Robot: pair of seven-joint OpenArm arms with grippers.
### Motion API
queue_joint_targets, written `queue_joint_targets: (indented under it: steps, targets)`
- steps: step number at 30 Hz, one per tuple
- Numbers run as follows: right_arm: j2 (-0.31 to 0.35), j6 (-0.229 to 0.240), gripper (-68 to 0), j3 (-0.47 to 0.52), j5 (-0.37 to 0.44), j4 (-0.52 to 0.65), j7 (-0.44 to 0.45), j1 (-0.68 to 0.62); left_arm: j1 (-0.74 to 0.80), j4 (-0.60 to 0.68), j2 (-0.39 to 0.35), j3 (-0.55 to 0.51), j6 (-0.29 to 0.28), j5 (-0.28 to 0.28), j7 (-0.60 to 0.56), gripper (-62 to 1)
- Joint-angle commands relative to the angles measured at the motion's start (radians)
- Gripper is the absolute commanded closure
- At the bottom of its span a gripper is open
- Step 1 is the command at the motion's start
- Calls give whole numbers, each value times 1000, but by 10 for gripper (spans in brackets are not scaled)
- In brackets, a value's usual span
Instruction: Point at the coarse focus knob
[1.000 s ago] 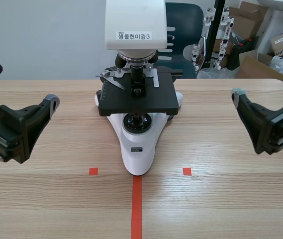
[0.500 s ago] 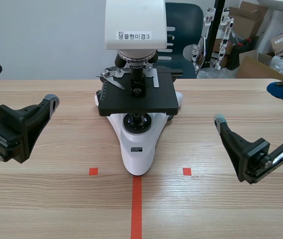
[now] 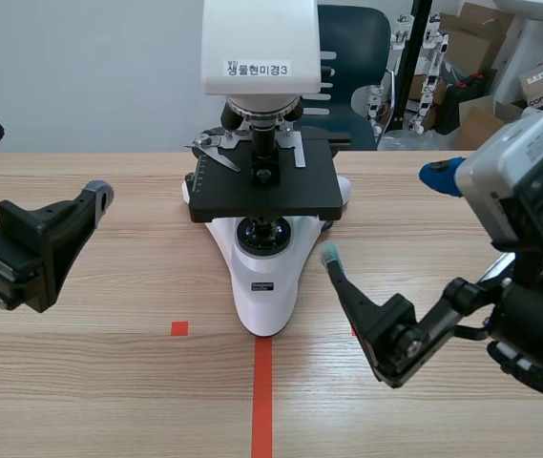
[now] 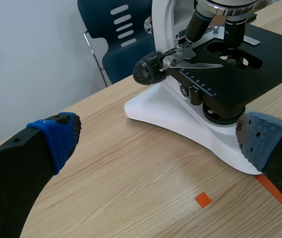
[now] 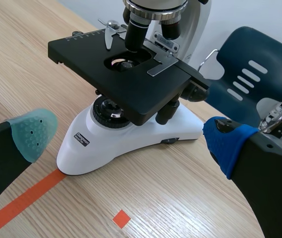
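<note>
A white microscope [image 3: 262,191] with a black stage [image 3: 263,181] stands at the table's middle. Its black coarse focus knob [image 4: 147,72] shows on the side of the frame in the left wrist view, well ahead of my open left gripper [image 4: 158,139]. In the right wrist view the knob on the other side [image 5: 195,91] peeks out behind the stage, ahead of my open right gripper [image 5: 128,136]. In the scene view the left gripper [image 3: 37,162] hangs at the far left, and the right gripper [image 3: 386,215] sits close to the microscope's right side, touching nothing.
A dark blue chair [image 3: 352,57] stands behind the table. Cardboard boxes [image 3: 529,86] and clutter fill the back right. Orange tape marks [image 3: 262,391] lie in front of the microscope base. Bare wooden table [image 3: 109,382] lies to both sides.
My right arm has swung in from the right edge toward the microscope, with its gripper lowered and its green-padded finger now near the base. The left arm has kept still.
</note>
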Motion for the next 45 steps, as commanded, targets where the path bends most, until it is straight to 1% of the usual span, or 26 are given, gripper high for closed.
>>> queue_joint_targets:
  steps: [1,8,14,15,18,19,24,29,38,43,45]
  targets:
    - [-3,-5,-679,18,8,13,10,1,-1,3,0,-5,2,-6,-14,-623]
    - [-9,-8,-679,18,8,13,9,1,-1,3,0,-5,2,-6,-14,-623]
    - [-10,-9,-679,18,8,13,-11,2,-1,3,0,-5,2,-6,-18,-623]
    - [-12,-15,-679,18,11,13,-11,2,-1,3,0,-5,2,-6,-18,-623]
    - [-31,-55,-679,18,45,13,-14,2,-1,3,0,-5,2,-6,-19,-623]
    - [-45,-57,-679,18,45,12,-22,2,-1,3,0,-5,2,-6,-23,-623]
    - [-114,-56,-679,18,37,12,-93,13,-1,3,0,-5,2,-6,-26,-623]
    - [-144,-49,-679,18,-13,12,-94,13,-3,3,0,-5,2,-6,-26,-623]
    - [-145,-49,-679,18,-15,12,-108,47,-3,3,0,-5,2,-6,-27,-623]
    - [-170,-48,-679,13,-16,12,-106,45,0,3,0,-5,2,-6,-35,-623]
    - [-172,-48,-679,2,-16,12,-105,45,17,3,0,-5,1,-2,-55,-623]
